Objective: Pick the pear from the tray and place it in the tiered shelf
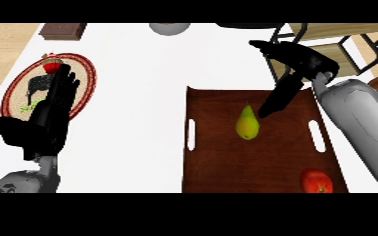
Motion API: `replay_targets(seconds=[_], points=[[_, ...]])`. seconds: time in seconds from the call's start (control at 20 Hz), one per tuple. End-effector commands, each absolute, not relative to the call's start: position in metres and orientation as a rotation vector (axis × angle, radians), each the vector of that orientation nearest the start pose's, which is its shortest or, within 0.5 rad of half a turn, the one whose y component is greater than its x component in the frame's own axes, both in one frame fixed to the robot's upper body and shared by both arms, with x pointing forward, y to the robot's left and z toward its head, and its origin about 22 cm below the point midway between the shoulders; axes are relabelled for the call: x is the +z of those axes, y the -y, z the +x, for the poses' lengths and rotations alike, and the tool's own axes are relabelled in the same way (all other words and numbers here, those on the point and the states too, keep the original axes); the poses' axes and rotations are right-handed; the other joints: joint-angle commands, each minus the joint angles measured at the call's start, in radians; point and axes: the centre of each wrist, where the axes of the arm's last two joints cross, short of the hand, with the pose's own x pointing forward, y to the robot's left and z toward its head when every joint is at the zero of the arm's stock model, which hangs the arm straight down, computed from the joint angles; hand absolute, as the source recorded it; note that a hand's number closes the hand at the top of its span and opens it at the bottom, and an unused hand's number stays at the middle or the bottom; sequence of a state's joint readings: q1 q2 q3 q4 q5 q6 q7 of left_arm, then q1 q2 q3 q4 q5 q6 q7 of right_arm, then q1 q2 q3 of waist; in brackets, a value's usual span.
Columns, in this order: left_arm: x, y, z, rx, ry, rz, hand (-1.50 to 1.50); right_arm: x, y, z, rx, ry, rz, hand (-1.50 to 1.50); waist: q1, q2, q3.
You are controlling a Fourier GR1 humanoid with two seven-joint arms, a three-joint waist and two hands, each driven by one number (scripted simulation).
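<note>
- Right robot hand [295, 65]: open, fingers straight and angled down, thumb tip just beside pear at its 1 o'clock. Nothing held; you have yet to close.
- Pear [247, 123]: lies mid-tray, narrow end to 12 o'clock.
- Tray [221, 170]: on table, view's 5 o'clock.
- Red fruit [316, 181]: tray's 5 o'clock, well apart, likely no obstacle.
- Tiered shelf [336, 30]: 1 o'clock, your destination.
- Left robot hand [52, 105]: open, resting at 9 o'clock, overlapping plate [85, 75].

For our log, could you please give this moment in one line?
pear: on tray, ungrasped | right hand: open, near pear | left hand: open, resting
</note>
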State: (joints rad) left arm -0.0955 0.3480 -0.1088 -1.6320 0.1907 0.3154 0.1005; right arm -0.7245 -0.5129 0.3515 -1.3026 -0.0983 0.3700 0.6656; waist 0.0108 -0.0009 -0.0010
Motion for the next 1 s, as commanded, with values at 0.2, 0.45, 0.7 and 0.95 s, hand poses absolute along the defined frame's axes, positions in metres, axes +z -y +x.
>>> replay_targets(seconds=[0.2, 0.45, 0.7, 0.95], points=[[0.049, -0.261, 0.252, 0.033, 1.600, 0.253, 0.00, 0.118, 0.191, 0.370, 1.173, 0.885, -0.443, -1.50, 0.002, 0.002, 0.001], [0.061, -0.275, 0.241, 0.006, 1.597, 0.213, 0.00, 0.110, 0.180, 0.369, 1.164, 0.815, -0.482, -1.50, -0.001, 0.000, 0.001], [0.057, -0.270, 0.265, 0.033, 1.597, 0.246, 0.00, 0.088, 0.173, 0.354, 1.131, 0.860, -0.442, -1.50, -0.009, 0.001, 0.001], [0.054, -0.287, 0.258, 0.051, 1.599, 0.246, 0.00, 0.060, 0.196, 0.349, 1.131, 0.856, -0.450, -1.50, -0.008, 0.001, 0.001]])
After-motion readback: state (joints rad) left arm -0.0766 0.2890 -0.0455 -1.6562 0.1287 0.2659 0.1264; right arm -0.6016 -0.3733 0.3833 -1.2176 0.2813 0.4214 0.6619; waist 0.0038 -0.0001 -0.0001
